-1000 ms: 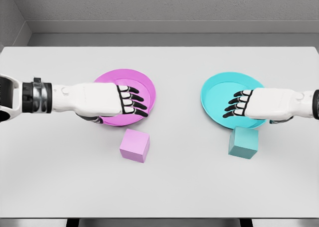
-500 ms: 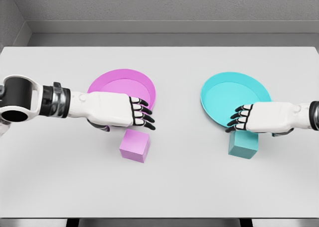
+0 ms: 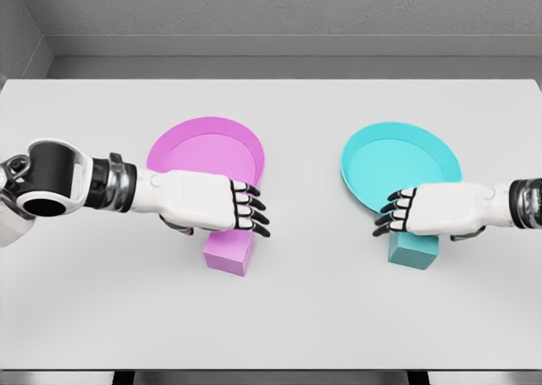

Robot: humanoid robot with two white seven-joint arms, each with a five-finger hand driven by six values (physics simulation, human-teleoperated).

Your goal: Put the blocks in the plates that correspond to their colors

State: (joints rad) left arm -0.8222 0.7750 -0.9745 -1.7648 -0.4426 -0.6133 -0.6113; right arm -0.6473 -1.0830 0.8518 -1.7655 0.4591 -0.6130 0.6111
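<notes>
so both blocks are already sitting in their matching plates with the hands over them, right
Not quite. In the head view the pink block and teal block sit on the table, in front of the pink plate and teal plate, not in them. The left hand and right hand are over the blocks.

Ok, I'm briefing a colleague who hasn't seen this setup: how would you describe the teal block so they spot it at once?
On the white table, look to the right half, where the teal plate lies. Just in front of that plate's near rim sits the teal block, partly covered by the right hand above it. It is the only teal cube; the other cube is pink.
</notes>
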